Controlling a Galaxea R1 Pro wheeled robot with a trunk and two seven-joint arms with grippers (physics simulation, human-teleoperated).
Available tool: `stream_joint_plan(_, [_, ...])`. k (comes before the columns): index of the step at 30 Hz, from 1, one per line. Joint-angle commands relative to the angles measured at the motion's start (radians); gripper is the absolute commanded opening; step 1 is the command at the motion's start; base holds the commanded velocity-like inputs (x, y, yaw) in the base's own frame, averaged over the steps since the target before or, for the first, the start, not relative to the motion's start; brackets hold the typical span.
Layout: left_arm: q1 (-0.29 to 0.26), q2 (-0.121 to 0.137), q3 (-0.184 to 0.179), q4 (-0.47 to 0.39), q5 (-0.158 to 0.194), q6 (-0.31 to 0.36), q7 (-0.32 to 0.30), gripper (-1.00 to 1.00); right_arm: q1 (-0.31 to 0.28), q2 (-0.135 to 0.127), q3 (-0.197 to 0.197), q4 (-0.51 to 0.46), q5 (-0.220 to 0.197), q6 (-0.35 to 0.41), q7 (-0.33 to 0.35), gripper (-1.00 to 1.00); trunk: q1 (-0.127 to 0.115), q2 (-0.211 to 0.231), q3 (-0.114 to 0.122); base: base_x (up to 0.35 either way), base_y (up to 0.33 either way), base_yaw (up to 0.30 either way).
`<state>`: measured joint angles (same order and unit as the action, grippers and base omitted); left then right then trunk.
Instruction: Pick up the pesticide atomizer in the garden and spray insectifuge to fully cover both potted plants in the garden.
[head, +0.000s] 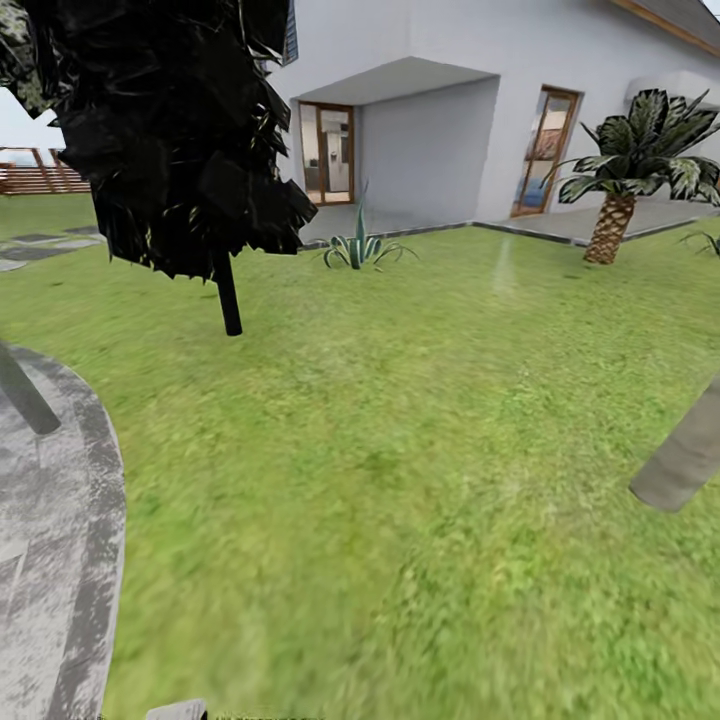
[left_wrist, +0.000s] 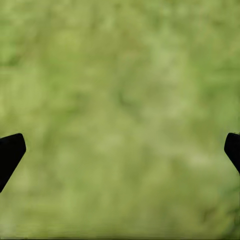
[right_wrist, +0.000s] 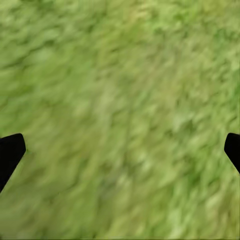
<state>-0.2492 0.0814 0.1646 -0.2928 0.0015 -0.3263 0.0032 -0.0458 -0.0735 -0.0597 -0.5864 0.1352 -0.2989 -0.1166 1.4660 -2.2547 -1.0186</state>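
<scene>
— Where was the garden's greenery, and which way did it point?

— A spiky rosette plant (head: 360, 248) stood at the far edge of the lawn (head: 400, 480), just in front of the white house (head: 430, 130); its pointed leaves fanned up and outward, the tallest upright. (I could not tell whether it was one of the potted plants.) No bottle lay on the grass I could see.

— And the edges, the room to move?

— The lawn ran wide and open ahead. The grey paved patio (head: 50, 560) curved along my left side, a dark-leaved tree (head: 170, 130) on a thin trunk stood beyond it, and a palm (head: 625, 170) stood far right by the house. A pale slanted trunk (head: 685, 460) cut in at the right edge, and a slatted wooden fence (head: 35, 175) closed the far left.

— Your hands?

— My left hand (left_wrist: 120, 155) pointed down at blurred grass, its two dark fingertips (left_wrist: 10, 152) wide apart with nothing between. My right hand (right_wrist: 120, 155) was posed the same, fingertips (right_wrist: 10, 152) spread over grass, holding nothing.
</scene>
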Motion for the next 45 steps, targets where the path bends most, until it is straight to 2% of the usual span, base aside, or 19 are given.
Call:
stream_joint_plan(1, [-0.001, 0.000, 0.001, 0.001, 0.000, -0.004, 0.001, 1.00, 0.000, 0.000, -0.002, 0.000, 0.011, -0.002, -0.005, 1.00, 0.000, 0.000, -0.001, 0.000, 0.000, 0.280])
stream_joint_plan(17, [0.000, 0.000, 0.002, 0.001, 0.000, -0.004, 0.001, 1.00, 0.000, 0.015, -0.004, 0.000, 0.012, -0.003, -0.006, 1.00, 0.000, 0.000, -0.001, 0.033, 0.000, 0.276])
stream_joint_plan(30, [-0.001, 0.000, 0.003, 0.000, 0.000, -0.003, 0.001, 1.00, 0.000, 0.021, -0.006, -0.001, 0.009, -0.002, -0.006, 1.00, 0.000, 0.000, -0.001, 0.324, 0.000, 0.281])
stream_joint_plan(35, [-0.001, 0.000, 0.003, 0.000, 0.001, -0.002, 0.001, 1.00, 0.000, 0.035, -0.006, -0.001, 0.010, -0.003, -0.006, 1.00, 0.000, 0.000, -0.001, 0.339, 0.000, 0.282])
stream_joint_plan(45, [0.000, 0.000, 0.003, 0.001, 0.002, -0.002, 0.001, 1.00, 0.000, 0.037, -0.006, 0.000, 0.011, -0.003, -0.005, 1.00, 0.000, 0.000, -0.001, 0.339, 0.000, 0.282])
